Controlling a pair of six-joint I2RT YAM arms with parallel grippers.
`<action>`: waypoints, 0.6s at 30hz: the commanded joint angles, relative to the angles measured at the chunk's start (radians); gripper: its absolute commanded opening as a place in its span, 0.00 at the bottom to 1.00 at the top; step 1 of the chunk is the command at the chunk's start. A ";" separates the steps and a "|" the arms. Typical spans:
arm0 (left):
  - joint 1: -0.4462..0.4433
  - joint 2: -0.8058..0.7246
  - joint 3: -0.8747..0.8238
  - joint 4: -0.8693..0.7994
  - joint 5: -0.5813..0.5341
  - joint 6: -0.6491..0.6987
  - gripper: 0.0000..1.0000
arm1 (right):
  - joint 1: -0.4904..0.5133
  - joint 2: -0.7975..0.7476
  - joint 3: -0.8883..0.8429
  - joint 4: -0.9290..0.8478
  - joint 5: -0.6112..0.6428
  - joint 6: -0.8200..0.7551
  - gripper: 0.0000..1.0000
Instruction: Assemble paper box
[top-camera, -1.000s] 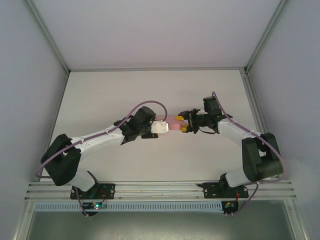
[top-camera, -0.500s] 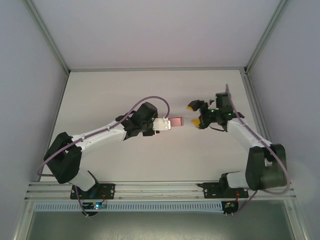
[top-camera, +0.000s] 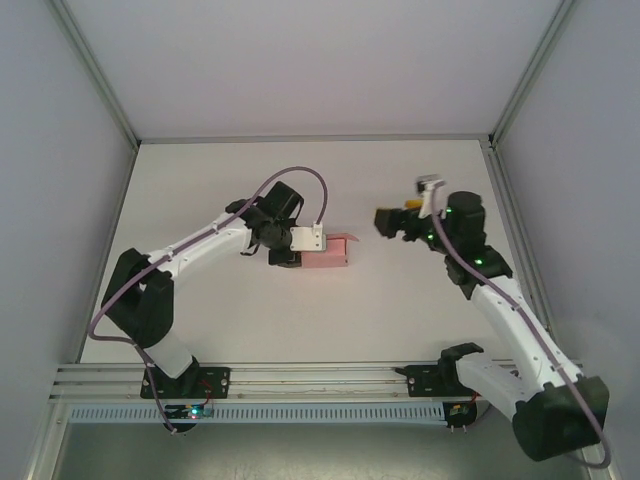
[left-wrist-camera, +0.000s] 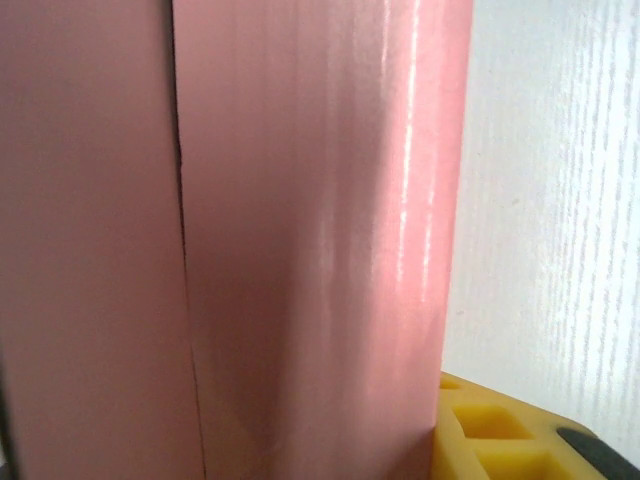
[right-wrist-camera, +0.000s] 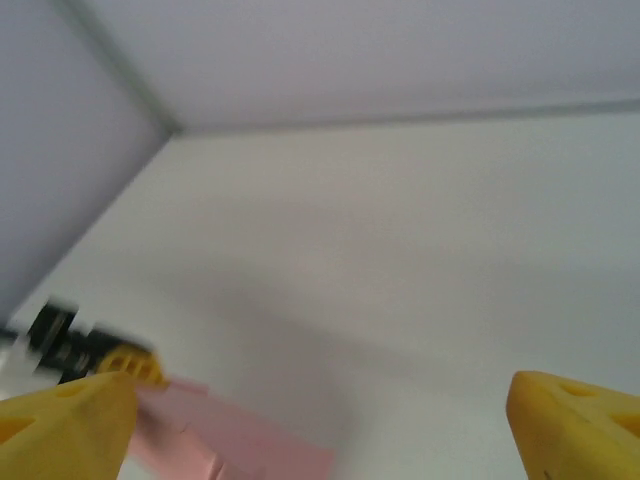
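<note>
The pink paper box (top-camera: 332, 251) is a low folded shape near the table's middle. My left gripper (top-camera: 300, 248) is at the box's left end and is shut on it. In the left wrist view the box's pink wall (left-wrist-camera: 300, 240), with a seam down it, sits close to the lens. One yellow finger pad (left-wrist-camera: 500, 432) presses against its right side. My right gripper (top-camera: 397, 216) hangs open to the right of the box, apart from it. From the right wrist, its yellow fingertips (right-wrist-camera: 575, 420) stand wide with the box (right-wrist-camera: 235, 440) low between them, further off.
The white table (top-camera: 300, 180) is bounded by grey walls and a metal frame (top-camera: 310, 138) at the back. A rail (top-camera: 320, 375) carrying both arm bases runs along the near edge. Purple cables loop over both arms.
My right gripper let go of the box, opened wide and drew back to the right. My left gripper closed on the box, swung round with it and kept hold.
</note>
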 joint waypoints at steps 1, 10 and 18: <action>0.011 0.027 0.033 -0.088 0.053 0.038 0.39 | 0.115 0.070 0.060 -0.152 0.024 -0.255 0.83; 0.011 0.120 0.079 -0.127 0.014 0.023 0.39 | 0.227 0.350 0.197 -0.284 0.159 -0.309 0.57; 0.011 0.150 0.105 -0.142 0.021 0.026 0.39 | 0.233 0.455 0.255 -0.379 0.056 -0.351 0.34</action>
